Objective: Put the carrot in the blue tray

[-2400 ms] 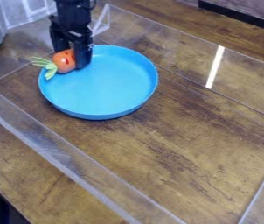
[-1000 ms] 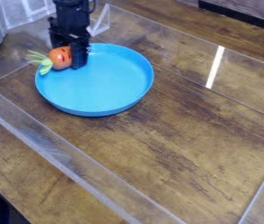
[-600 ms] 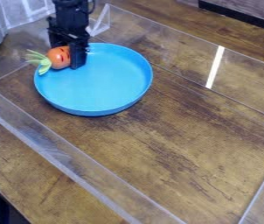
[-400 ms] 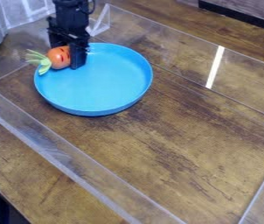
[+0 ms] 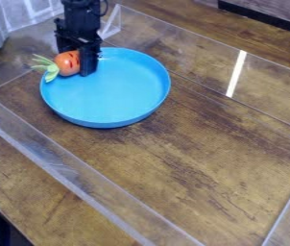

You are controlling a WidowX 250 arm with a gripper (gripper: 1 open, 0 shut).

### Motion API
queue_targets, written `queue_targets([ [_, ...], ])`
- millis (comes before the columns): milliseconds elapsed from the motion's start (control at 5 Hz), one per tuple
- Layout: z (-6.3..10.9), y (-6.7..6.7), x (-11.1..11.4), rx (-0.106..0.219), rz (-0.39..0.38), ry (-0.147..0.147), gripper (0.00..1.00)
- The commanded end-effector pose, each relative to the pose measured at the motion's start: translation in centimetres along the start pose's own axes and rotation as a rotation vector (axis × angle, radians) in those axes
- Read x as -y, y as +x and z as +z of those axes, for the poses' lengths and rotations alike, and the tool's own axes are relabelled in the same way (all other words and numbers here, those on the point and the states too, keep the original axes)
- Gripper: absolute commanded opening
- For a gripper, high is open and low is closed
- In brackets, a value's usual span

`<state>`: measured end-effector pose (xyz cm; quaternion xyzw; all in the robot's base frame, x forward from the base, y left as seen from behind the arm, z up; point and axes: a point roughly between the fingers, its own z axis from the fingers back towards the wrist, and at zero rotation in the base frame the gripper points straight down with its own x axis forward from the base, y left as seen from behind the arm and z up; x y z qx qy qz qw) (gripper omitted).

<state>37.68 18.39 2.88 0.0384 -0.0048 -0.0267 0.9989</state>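
Fingers [image 5: 75, 65] pointed straight down, clamped on the carrot [image 5: 67, 64] over the blue tray's [image 5: 115, 98] ten-o'clock rim, above the wooden table [image 5: 199, 163].

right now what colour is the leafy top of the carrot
Green, sticking out to the left of the orange carrot at the blue tray rim; the only camera view shows it.

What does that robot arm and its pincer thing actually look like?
Only its lower end shows, at the top left of the camera view. The end effector is black and blocky, with two short dark fingers pointing down. A thin black cable loops out at the right side, but no markings are clear enough to make out.
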Motion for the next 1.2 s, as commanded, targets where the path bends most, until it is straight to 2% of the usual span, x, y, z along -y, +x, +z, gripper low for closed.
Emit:
queue_targets([
  [0, 3.4, 1.2, 0.0, 0.07, -0.008, 0.048, 0.0],
  [1000, 5.3, 1.6, 0.1, 0.074, -0.011, 0.067, 0.0],
])
